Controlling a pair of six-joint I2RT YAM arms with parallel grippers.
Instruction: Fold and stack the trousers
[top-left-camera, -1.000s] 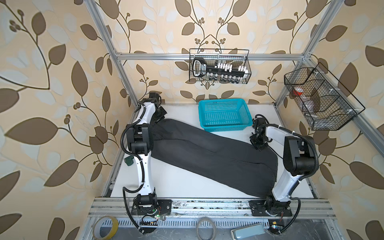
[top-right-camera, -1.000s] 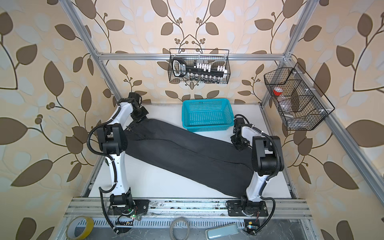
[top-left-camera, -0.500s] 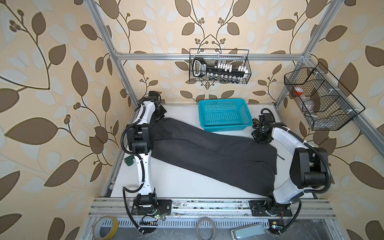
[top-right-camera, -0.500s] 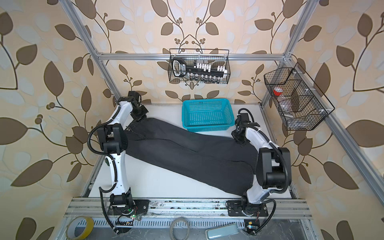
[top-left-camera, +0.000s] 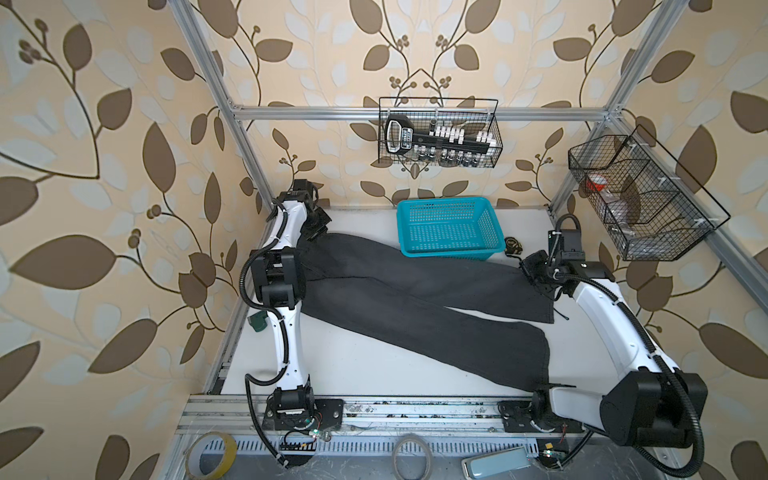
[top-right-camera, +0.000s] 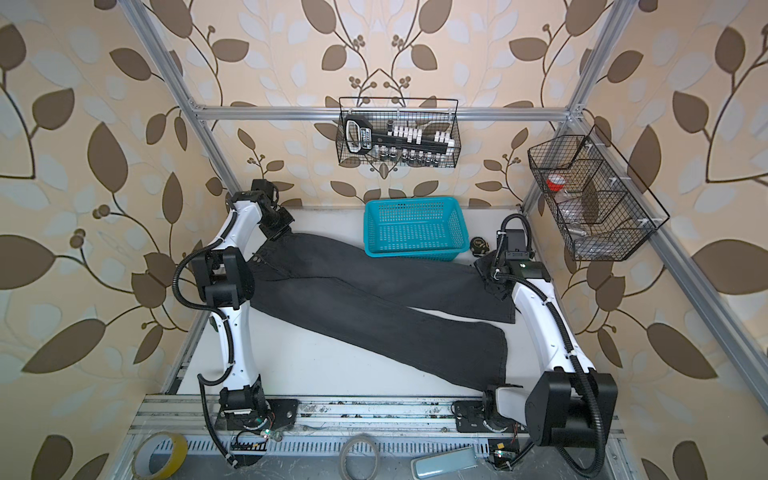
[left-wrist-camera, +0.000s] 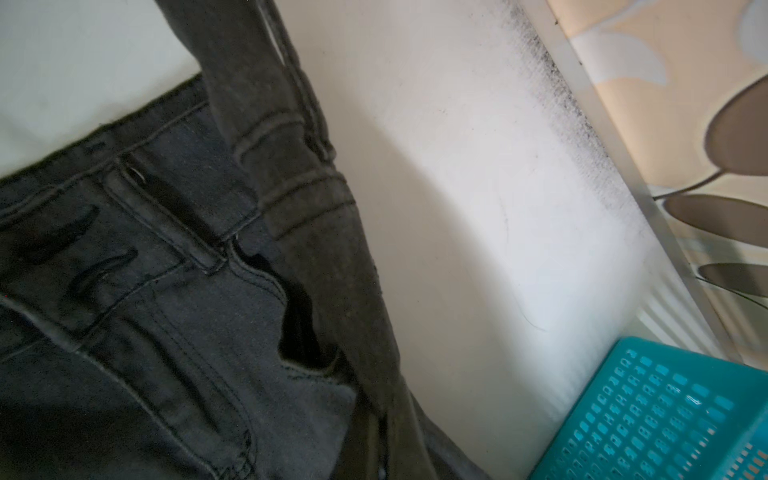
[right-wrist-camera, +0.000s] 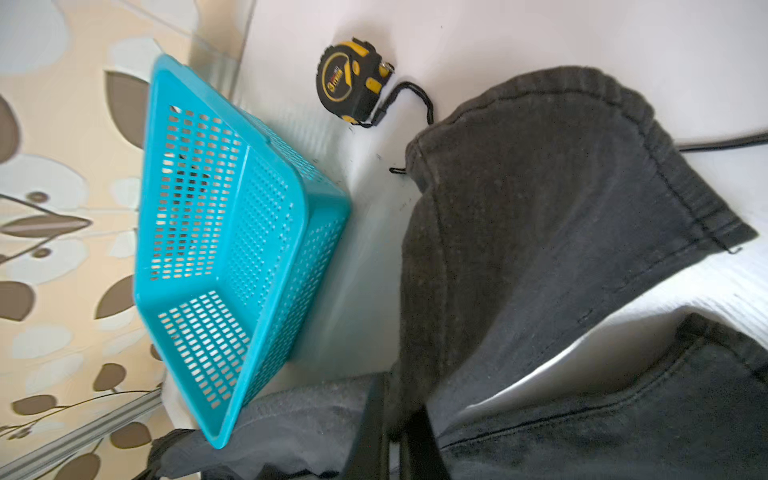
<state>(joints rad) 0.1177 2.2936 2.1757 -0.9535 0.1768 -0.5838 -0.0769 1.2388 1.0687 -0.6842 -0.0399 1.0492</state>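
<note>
Here, trousers (top-left-camera: 395, 299) in L gripper (top-left-camera: 319, 233), R gripper (top-left-camera: 531, 269)

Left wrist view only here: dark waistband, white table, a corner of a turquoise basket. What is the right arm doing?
Observer: The right jaws are shut on the far leg's side edge, short of the hem of the dark charcoal denim trousers.
Operator: Anything loose near that hem?
Observer: A black-and-yellow tape measure lies on the white table, between the turquoise perforated plastic basket and that hem.
Operator: And the other leg?
Observer: The near leg lies flat, splayed away from the held one, its hem toward the table's front right.
</note>
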